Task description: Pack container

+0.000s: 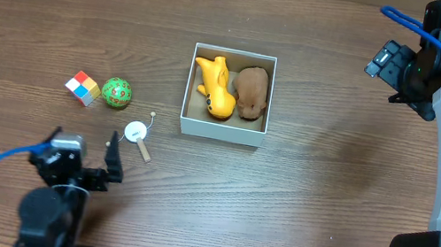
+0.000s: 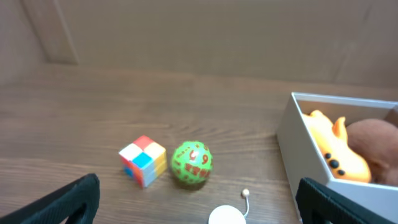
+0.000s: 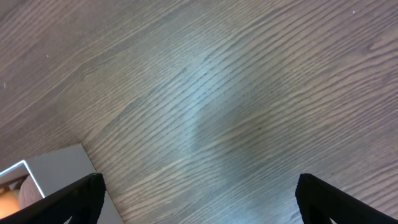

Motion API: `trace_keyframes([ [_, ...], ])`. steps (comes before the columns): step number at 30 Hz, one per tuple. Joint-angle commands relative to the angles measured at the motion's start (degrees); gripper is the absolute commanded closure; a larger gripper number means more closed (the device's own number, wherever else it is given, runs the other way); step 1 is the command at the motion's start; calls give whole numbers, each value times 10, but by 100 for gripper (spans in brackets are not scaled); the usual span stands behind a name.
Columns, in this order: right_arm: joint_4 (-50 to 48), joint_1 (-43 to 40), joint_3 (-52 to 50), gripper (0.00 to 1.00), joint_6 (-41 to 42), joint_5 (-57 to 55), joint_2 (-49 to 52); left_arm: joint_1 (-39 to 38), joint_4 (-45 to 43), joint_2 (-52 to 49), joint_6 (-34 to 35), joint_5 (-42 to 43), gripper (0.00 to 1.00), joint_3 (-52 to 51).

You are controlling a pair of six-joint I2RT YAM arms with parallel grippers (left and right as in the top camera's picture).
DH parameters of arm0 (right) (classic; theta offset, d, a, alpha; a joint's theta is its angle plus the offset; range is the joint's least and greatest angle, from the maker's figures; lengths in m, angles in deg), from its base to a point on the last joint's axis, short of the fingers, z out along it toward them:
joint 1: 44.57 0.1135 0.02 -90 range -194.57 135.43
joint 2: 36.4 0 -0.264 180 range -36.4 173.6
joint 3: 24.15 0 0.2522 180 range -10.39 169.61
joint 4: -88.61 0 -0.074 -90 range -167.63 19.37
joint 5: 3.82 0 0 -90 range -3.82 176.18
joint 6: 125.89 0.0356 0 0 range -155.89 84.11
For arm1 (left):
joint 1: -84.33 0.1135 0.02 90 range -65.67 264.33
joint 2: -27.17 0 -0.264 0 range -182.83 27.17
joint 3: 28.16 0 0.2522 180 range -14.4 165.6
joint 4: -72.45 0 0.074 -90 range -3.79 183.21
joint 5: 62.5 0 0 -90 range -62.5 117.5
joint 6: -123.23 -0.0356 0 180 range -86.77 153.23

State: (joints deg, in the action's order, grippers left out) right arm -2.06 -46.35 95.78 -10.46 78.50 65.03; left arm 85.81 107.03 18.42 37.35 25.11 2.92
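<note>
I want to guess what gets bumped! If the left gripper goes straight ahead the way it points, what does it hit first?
Probably the small white disc, just ahead of the left gripper, slightly to its right. The green ball sits farther on. Height is unclear, so it might pass over.

Soft even light from above, overhead view sharp, faint shadow on table [image 1: 295, 217] at 3 o'clock of container [image 1: 222, 130], pale glare mid-frame in right wrist view, left wrist view soft, left tool [image 2: 198, 182] fingers blurred at 5 and 7 o'clock
</note>
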Motion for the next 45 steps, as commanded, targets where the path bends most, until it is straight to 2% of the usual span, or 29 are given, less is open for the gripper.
trace_keyframes([
  [1,-3,2,3,0,1,0,-3,-3,83,-115,-7,-54,0,191],
  [7,-3,2,3,0,1,0,-3,-3,296,-363,-20,-70,0,482],
  [11,-3,2,3,0,1,0,-3,-3,424,-512,-110,-72,0,658],
  [13,-3,2,3,0,1,0,-3,-3,449,-561,-163,-73,0,713],
  [15,-3,2,3,0,1,0,-3,-3,464,-596,-176,-70,0,746],
  [20,-3,2,3,0,1,0,-3,-4,470,-643,-182,-63,0,754],
  [24,-3,2,3,0,1,0,-3,-3,484,-668,-284,-68,0,749],
  [27,-3,2,3,0,1,0,-3,0,477,-687,-311,-71,0,742],
  [31,-3,2,3,0,1,0,-3,26,466,-728,-344,-69,0,737],
  [35,-3,2,3,0,1,0,-3,86,455,-785,-346,-30,0,737],
  [39,-3,2,3,0,1,0,-3,151,445,-836,-295,-20,0,737],
  [45,-3,2,3,0,1,0,-3,229,491,-894,-148,-20,0,737],
])
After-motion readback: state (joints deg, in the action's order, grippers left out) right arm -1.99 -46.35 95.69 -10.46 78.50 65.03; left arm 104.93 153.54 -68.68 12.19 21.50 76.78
